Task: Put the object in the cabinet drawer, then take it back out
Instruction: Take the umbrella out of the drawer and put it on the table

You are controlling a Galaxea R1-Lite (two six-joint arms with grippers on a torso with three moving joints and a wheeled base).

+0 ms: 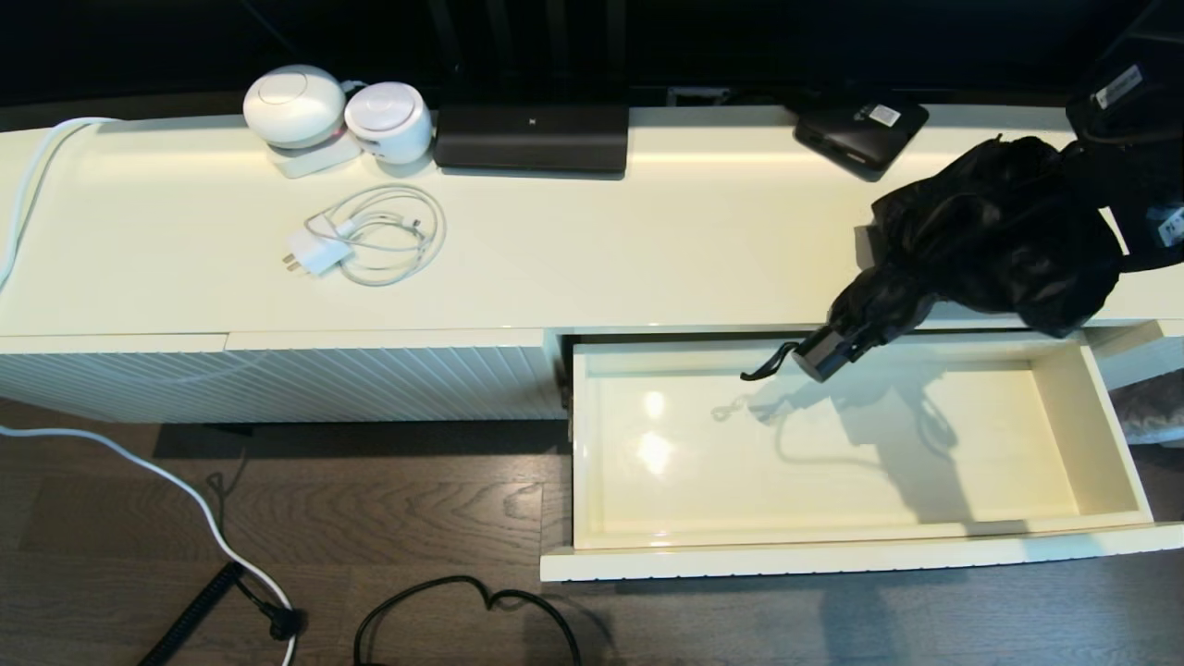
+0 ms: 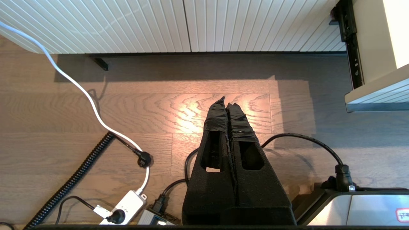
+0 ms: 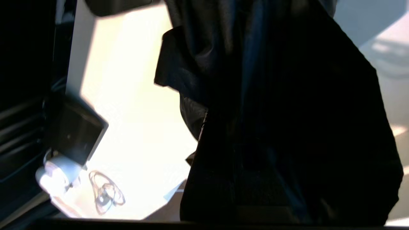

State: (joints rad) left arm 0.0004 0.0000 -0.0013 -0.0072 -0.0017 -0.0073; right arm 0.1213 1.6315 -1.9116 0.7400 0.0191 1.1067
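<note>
One black umbrella [image 1: 990,231] hangs in the air over the cabinet top's front edge, its bunched fabric above and its short handle and wrist loop dipping over the back of the single open drawer [image 1: 1105,430], whose glossy inside holds nothing. Right gripper [image 1: 1105,176], mostly hidden by the fabric at the far right, is clamped on the umbrella's upper fabric. Left gripper [image 2: 227,105] hangs over the floor with its two fingers pressed together, holding nothing.
</note>
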